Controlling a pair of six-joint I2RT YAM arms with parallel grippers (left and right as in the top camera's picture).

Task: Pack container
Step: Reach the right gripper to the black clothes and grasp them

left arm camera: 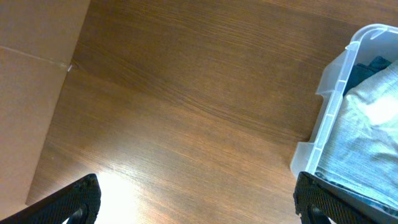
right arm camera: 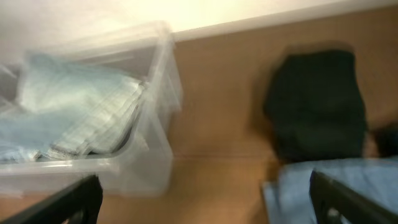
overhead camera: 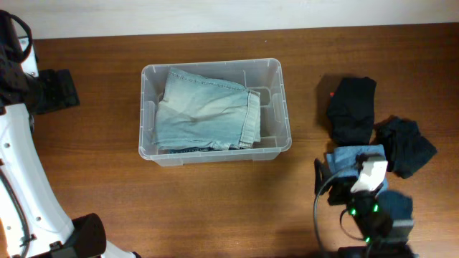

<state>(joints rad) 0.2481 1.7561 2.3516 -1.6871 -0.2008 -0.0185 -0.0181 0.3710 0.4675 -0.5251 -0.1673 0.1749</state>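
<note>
The clear container (overhead camera: 213, 66) is sitting in the middle of the wooden table (overhead camera: 215, 215). A folded pale denim garment (overhead camera: 204, 107) is lying inside and filling most of it. Well off to the right, a black folded garment (overhead camera: 352, 107) is lying just beside a second black piece (overhead camera: 407, 147). A light blue cloth (overhead camera: 346, 159) is poking out partly under the right arm (overhead camera: 369, 211), where green lights are glowing. The white left arm (overhead camera: 18, 165) is running down the left edge.
</note>
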